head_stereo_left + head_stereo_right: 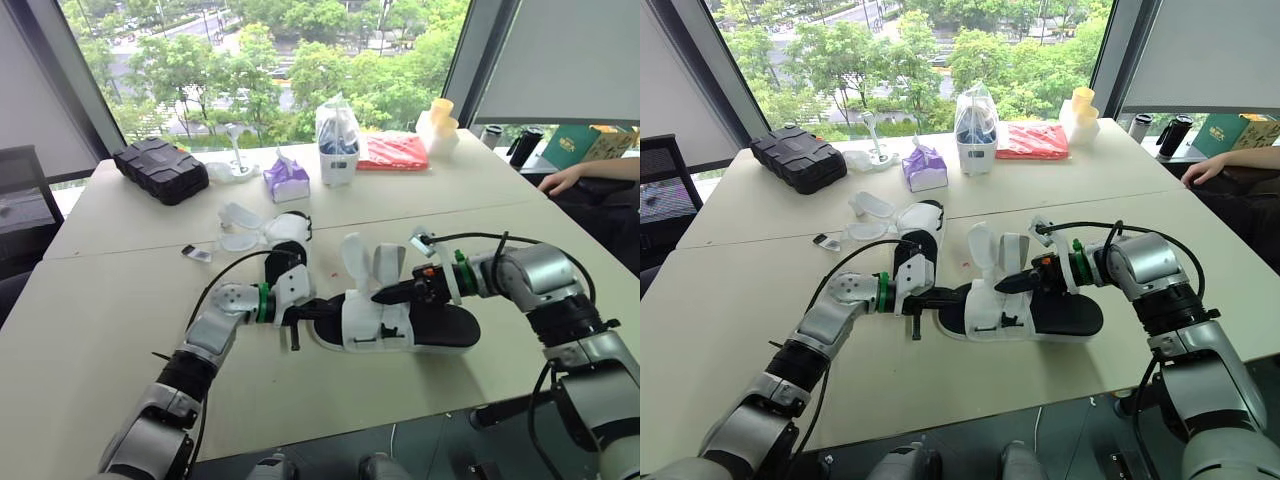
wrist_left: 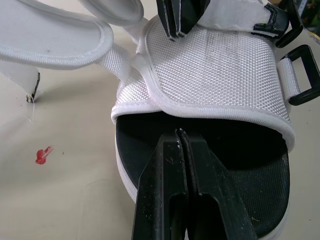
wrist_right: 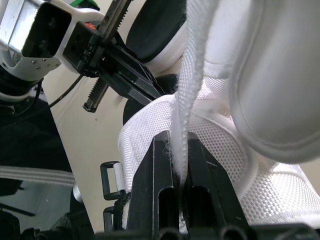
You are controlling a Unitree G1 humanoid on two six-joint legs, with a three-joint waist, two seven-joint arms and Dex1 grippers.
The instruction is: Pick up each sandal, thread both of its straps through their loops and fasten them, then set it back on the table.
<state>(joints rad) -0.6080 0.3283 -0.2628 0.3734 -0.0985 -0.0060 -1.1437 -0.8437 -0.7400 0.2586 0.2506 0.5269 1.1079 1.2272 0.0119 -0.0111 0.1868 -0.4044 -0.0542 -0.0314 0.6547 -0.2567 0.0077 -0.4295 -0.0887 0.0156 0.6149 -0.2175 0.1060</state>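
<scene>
One strap (image 3: pixel 192 65) pinched in R claw (image 3: pixel 178 144).

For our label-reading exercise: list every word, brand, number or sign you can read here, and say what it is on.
No text can be read anywhere.
Green box: pale print, too small to read.
Purple tissue pack: no legible print.
Red packet: no legible print.

person (image 1: pixel 600 172): cut off at edge | second sandal (image 1: pixel 290 228): sole partly hidden
</scene>
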